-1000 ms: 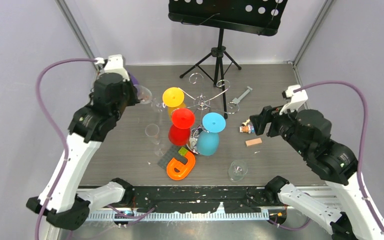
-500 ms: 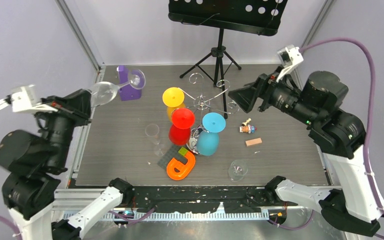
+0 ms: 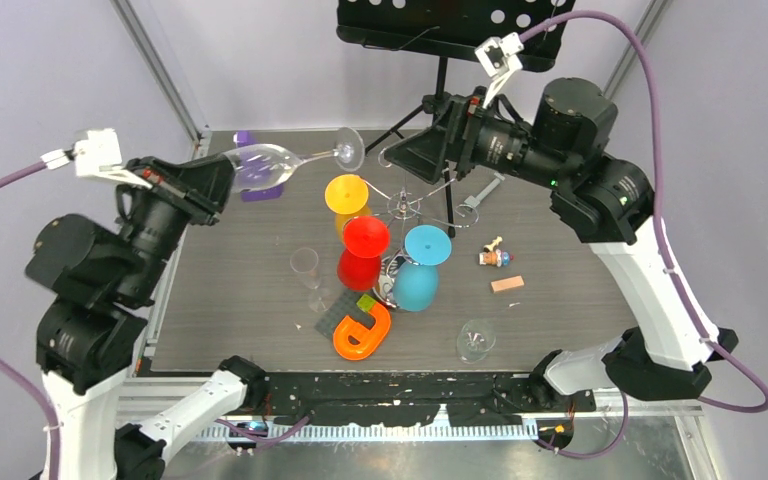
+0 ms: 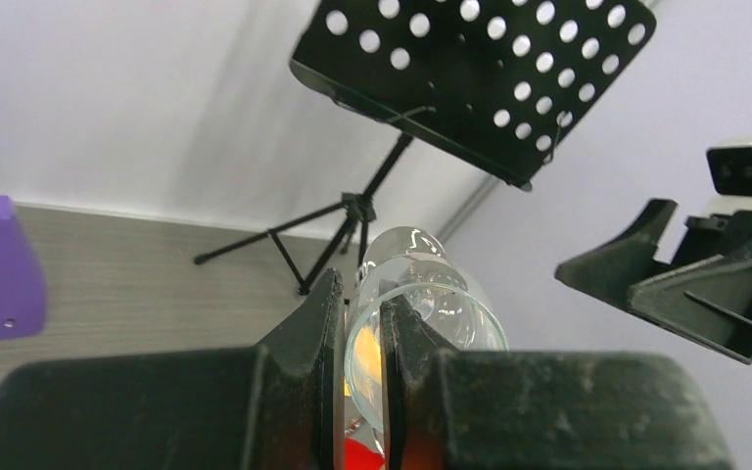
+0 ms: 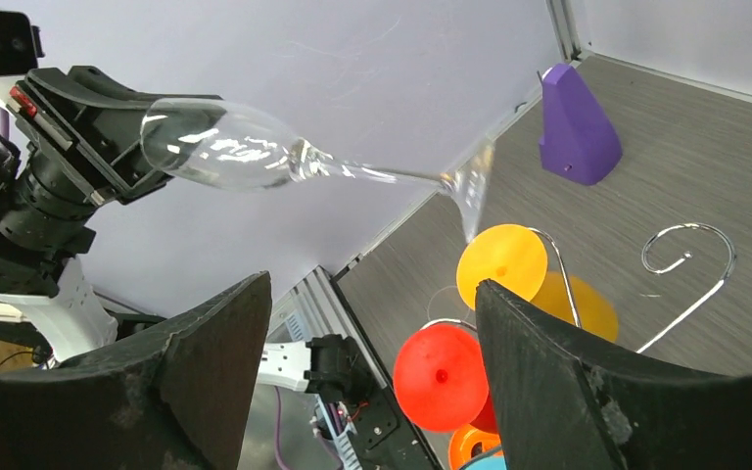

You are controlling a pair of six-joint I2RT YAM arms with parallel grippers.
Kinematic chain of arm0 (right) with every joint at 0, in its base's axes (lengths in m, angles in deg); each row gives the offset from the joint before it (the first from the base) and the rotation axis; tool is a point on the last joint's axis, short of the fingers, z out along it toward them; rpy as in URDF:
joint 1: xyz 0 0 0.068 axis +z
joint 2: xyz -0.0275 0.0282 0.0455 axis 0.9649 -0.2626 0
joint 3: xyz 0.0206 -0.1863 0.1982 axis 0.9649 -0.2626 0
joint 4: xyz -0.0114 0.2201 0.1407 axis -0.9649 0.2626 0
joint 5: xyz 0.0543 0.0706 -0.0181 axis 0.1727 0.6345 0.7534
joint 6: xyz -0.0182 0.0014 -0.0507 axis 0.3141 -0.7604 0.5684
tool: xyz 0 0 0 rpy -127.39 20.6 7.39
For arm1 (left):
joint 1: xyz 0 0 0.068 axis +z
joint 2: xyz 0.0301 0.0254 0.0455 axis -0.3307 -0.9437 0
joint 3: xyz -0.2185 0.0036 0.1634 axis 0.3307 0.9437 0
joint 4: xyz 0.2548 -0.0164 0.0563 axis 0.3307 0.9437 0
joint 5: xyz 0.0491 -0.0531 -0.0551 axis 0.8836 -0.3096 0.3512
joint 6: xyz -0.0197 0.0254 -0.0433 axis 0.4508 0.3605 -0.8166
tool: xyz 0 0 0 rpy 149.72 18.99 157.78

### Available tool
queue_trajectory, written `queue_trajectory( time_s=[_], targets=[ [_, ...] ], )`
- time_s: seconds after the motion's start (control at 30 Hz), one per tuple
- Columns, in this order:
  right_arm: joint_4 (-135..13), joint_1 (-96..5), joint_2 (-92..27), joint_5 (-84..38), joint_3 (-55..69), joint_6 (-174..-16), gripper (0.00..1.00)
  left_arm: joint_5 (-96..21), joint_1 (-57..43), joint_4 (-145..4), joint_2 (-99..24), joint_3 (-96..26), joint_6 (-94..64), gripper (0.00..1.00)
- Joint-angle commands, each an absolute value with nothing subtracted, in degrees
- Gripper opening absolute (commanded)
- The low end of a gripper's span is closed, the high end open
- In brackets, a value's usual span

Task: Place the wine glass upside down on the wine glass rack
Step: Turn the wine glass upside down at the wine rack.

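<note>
**The wine glass (image 3: 270, 162) is up in the air, held sideways by the left pincer (image 3: 222, 178), not yet on the wine glass rack (image 3: 403, 205).**

Near the front edge of the tabletop (image 3: 580, 310) rests a clear glass (image 3: 476, 340), and an orange plastic piece (image 3: 362, 332) is to its left. Behind them stands the rack, which carries three coloured glasses with the foot up: red (image 3: 364, 250), blue (image 3: 422, 265) and yellow (image 3: 346, 195). Left of the rack and higher, the left pincer is closed narrow on the rim of the wine glass bowl. The stem is about level and the foot points toward the rack, above the yellow glass. At the far side the right pincer (image 3: 422, 148) is raised with its fingers wide apart, gripping nothing. Farthest is a black music stand (image 3: 438, 110).
</note>
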State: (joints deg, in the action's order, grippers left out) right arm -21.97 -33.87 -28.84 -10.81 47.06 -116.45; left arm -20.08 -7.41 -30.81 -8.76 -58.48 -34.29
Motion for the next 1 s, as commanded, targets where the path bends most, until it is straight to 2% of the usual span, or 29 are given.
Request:
queue_trajectory(
  time_s=[0.0,0.57,0.7,0.97],
  targets=[
    [-25.2,-33.1,-30.7,-11.8,49.7,-117.3,0.82,-26.0,-7.3,-40.8,-9.0,-57.8,-39.4,0.0],
    [-24.0,-32.9,-34.7,-14.6,47.3,-116.3,0.78,-28.8,-7.4,-45.4,-8.2,-54.8,-42.0,0.0],
    [-25.1,-32.9,-35.5,-13.7,47.3,-117.2,0.72,-29.1,-7.4,-46.7,-7.5,-53.3,-42.6,0.0],
    [-27.0,-32.9,-35.4,-10.4,45.2,-118.9,0.54,-29.0,-7.4,-48.4,-6.8,-51.6,-42.4,0.0]
  ],
)
